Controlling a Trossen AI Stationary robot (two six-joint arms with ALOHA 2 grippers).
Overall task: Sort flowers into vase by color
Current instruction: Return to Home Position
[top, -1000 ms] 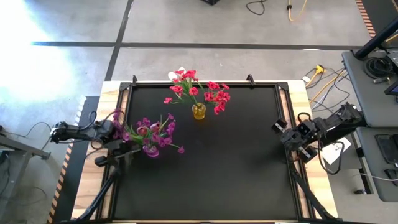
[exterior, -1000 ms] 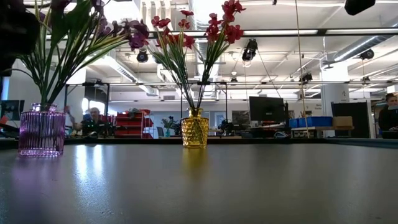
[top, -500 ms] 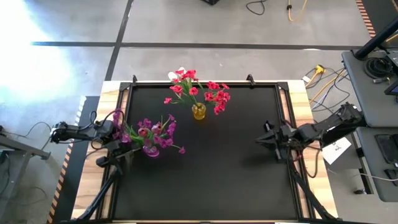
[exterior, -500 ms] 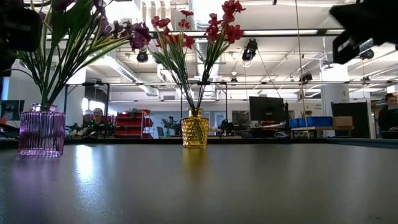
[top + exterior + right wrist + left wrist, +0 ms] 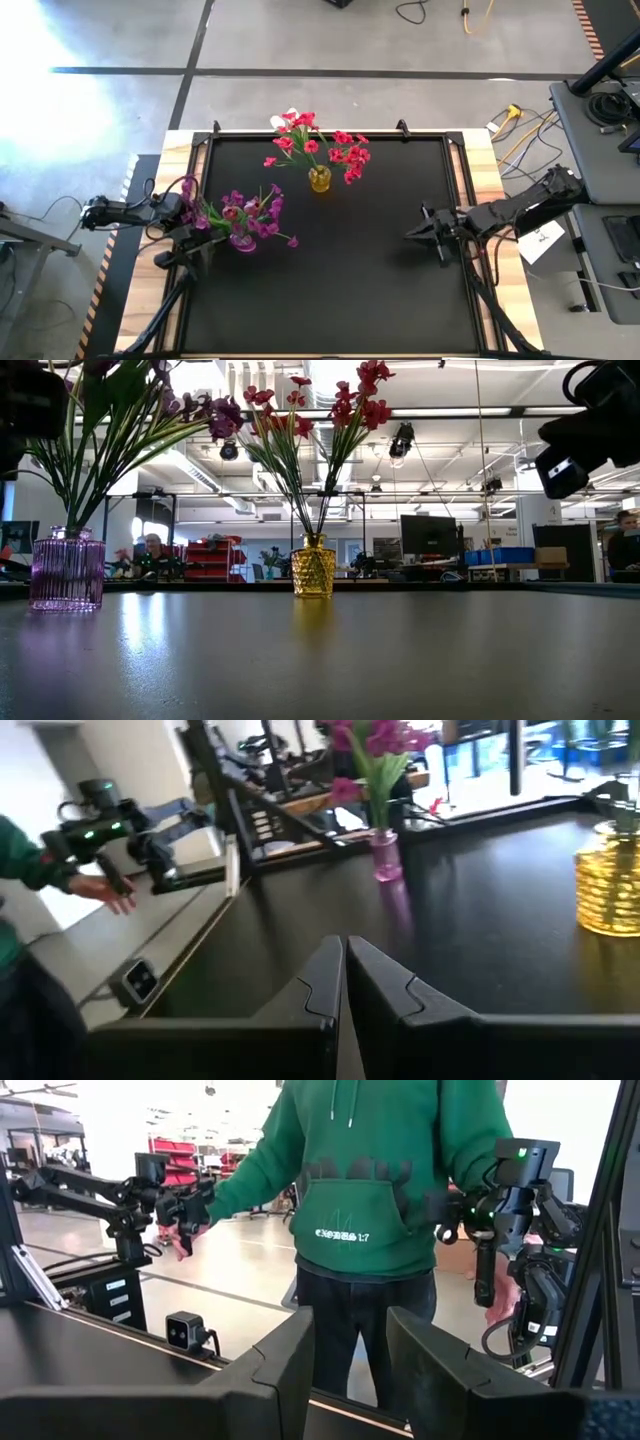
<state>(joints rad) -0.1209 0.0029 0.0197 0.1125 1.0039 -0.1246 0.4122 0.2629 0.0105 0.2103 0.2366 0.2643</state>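
A yellow glass vase (image 5: pixel 319 181) (image 5: pixel 313 570) stands at the table's far middle and holds red-pink flowers (image 5: pixel 335 150) and a white bloom (image 5: pixel 290 115). A purple vase (image 5: pixel 242 244) (image 5: pixel 67 568) at the left holds purple flowers (image 5: pixel 245 212). Both vases rest on their bases, with the stems stuck into their necks. My right gripper (image 5: pixel 410 233) (image 5: pixel 343 955) hovers shut over the table's right half, pointing left at the vases. My left gripper (image 5: pixel 185 248) (image 5: pixel 350 1350) is open beside the purple vase at the left edge. It faces the near side.
Bare black tabletop (image 5: pixel 340 290) spreads between the vases and the right gripper. A person in a green hoodie (image 5: pixel 385 1190) stands past the near edge, hands on two control arms. A small camera (image 5: pixel 185 1330) sits on the near edge.
The right arm has swung from the table's right edge toward the left, out over the tabletop, and its gripper has turned to point at the vases. The vases and flowers have stayed put.
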